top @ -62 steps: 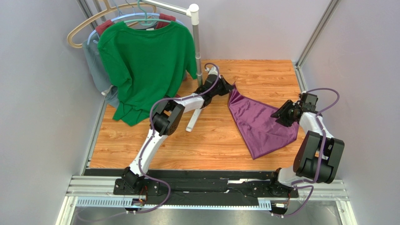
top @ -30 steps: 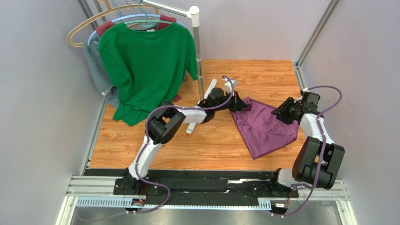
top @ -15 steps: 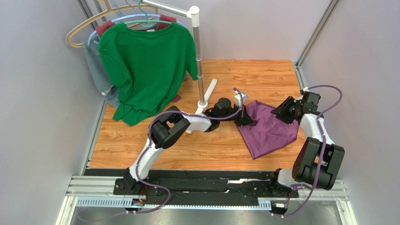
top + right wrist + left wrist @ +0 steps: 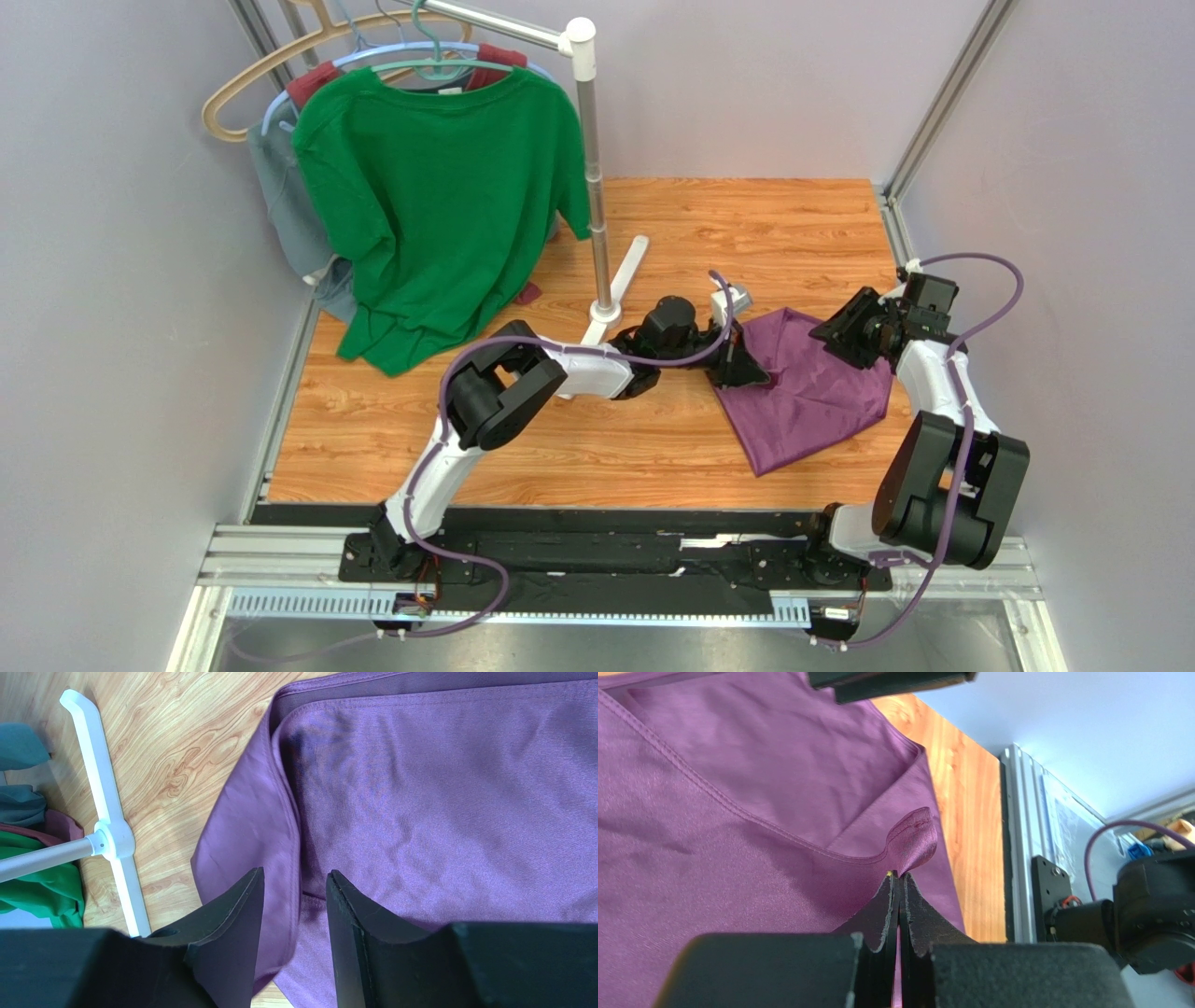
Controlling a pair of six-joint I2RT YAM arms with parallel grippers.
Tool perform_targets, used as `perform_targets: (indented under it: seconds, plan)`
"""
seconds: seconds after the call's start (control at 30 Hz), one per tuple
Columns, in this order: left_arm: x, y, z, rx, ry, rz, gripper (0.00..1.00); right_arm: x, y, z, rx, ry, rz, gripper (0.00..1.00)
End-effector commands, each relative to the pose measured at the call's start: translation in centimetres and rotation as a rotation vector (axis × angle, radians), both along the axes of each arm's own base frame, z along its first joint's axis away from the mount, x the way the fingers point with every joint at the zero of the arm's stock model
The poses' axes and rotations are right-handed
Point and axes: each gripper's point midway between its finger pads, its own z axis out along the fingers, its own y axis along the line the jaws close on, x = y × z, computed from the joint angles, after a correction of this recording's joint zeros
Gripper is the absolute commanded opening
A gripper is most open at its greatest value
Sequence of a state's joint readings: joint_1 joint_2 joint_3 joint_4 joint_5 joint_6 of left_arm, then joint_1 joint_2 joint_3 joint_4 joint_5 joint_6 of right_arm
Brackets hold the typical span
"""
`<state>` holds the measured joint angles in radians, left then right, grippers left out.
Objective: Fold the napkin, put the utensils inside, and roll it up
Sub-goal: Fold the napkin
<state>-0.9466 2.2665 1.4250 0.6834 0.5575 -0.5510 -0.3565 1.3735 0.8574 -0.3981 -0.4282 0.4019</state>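
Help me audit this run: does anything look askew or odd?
The dark purple cloth napkin lies askew, one corner doubled over and pinched in the left pincer. No utensil shows in any view, odd for this task.

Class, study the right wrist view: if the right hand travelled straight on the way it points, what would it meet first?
The right hand would probably meet the napkin first, at its folded edge; exact depth is unclear.
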Motion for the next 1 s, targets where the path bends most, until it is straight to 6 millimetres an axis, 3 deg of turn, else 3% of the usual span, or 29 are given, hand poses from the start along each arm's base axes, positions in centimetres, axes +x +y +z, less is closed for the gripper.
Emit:
perform_targets:
  seconds: [0.0,0.33,0.5,0.97]
  plan:
    - [-2.3,-0.6,3.6,-0.078,-0.091,-0.095,0.00,0.8,-0.1,1.4,-0.029,-0.068,0.023,0.42]
    - [-5.2,-1.2,2.7,-0.069,-0.087,-0.179,0.00,0.8,-0.1,1.3,-0.032,-0.066,0.023,0.41]
    - [-5.9,-1.2,2.8,-0.070,-0.095,-0.201,0.00,0.9,-0.1,1.4,-0.035,-0.069,0.024,0.42]
    - [-7.8,-1.2,0.1,0.012,-0.089,-0.252,0.00,0.9,-0.1,1.3,-0.030,-0.067,0.025,0.41]
